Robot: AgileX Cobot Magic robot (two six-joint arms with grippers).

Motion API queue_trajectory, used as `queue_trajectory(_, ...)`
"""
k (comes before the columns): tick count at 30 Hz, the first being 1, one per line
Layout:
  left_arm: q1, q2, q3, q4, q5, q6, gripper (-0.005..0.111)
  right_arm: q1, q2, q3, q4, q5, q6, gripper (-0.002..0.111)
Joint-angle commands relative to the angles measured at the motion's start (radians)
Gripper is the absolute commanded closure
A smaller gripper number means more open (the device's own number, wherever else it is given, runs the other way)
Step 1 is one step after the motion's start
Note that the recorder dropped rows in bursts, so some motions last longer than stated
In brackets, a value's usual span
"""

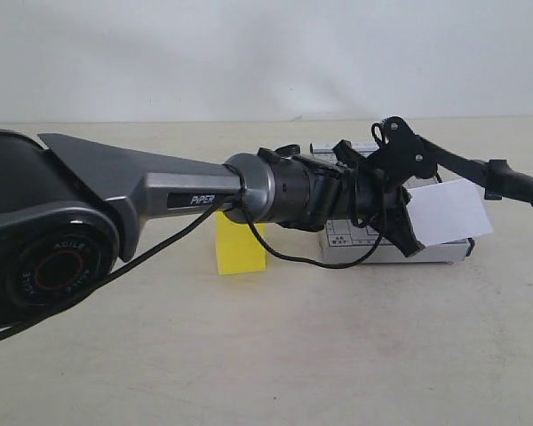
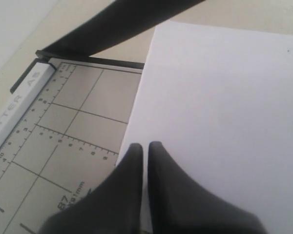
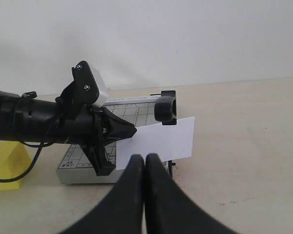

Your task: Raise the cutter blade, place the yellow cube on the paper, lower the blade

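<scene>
Exterior view: left tool point(image 1: 401, 209) clenched above the grey paper trimmer point(image 1: 373, 251). The cutter blade point(image 1: 480, 169) is raised, its handle end high. The paper point(image 1: 449, 213) overhangs the trimmer. The yellow cube point(image 1: 240, 247) sits on the table point(image 1: 293, 355), apart from the trimmer.

Left wrist view: fingertips point(image 2: 134, 156) together at the paper's edge; whether they pinch it cannot be told.

Right wrist view: right tool point(image 3: 145, 163) clenched, holding nothing, short of the trimmer.
</scene>
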Motion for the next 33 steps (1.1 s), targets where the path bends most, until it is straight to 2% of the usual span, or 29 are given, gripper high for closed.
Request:
queue_trajectory(1,-0.003,0.012,-0.003,0.000,-0.066,0.005,0.102,-0.001,-0.001,0.000,-0.008,-0.004,-0.009,0.108)
queue_trajectory(8,-0.003,-0.004,-0.003,0.001,-0.097,0.005,0.102,-0.001,-0.001,0.000,-0.008,-0.004,-0.009,0.108)
queue_trajectory(12,-0.003,-0.005,-0.016,0.001,-0.076,0.005,0.102,-0.001,-0.001,0.000,-0.008,-0.004,-0.009,0.108)
queue_trajectory(17,-0.003,-0.005,-0.037,0.001,0.022,0.005,0.102,-0.001,-0.001,0.000,-0.008,-0.004,-0.009,0.108)
queue_trajectory(33,-0.003,-0.054,-0.049,0.001,0.033,0.005,0.102,-0.001,-0.001,0.000,-0.008,-0.004,-0.009,0.108)
